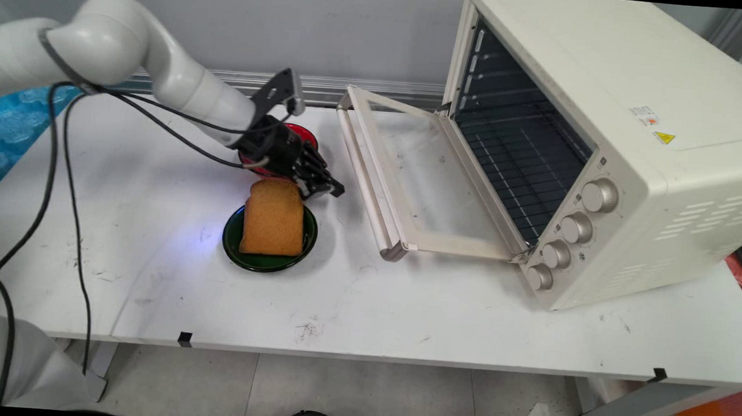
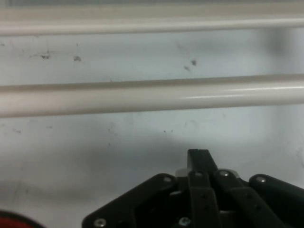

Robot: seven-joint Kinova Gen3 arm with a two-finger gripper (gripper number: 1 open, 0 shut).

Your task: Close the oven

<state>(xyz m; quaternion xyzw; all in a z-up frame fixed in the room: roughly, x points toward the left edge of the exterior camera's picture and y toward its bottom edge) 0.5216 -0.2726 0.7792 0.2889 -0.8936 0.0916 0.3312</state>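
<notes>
My black gripper [image 1: 332, 189] hangs low over the table, just behind the far right edge of a slice of toast [image 1: 273, 219] that lies on a dark green plate [image 1: 268, 263]. In the hand view the gripper [image 2: 199, 156] is shut, its two fingers pressed together with nothing between them. A red plate [image 1: 303, 135] lies under and behind the hand, mostly hidden by it; a sliver of the red plate [image 2: 9, 221] shows at the hand view's bottom left. The hand faces the oven door's handle bar [image 2: 152, 97].
A cream toaster oven [image 1: 611, 140] stands at the right with its glass door [image 1: 432, 179] folded down open above the table, handle [image 1: 363, 175] toward the gripper. Black cables [image 1: 71, 200] hang from the arm on the left. A blue cloth [image 1: 7, 130] lies at the far left.
</notes>
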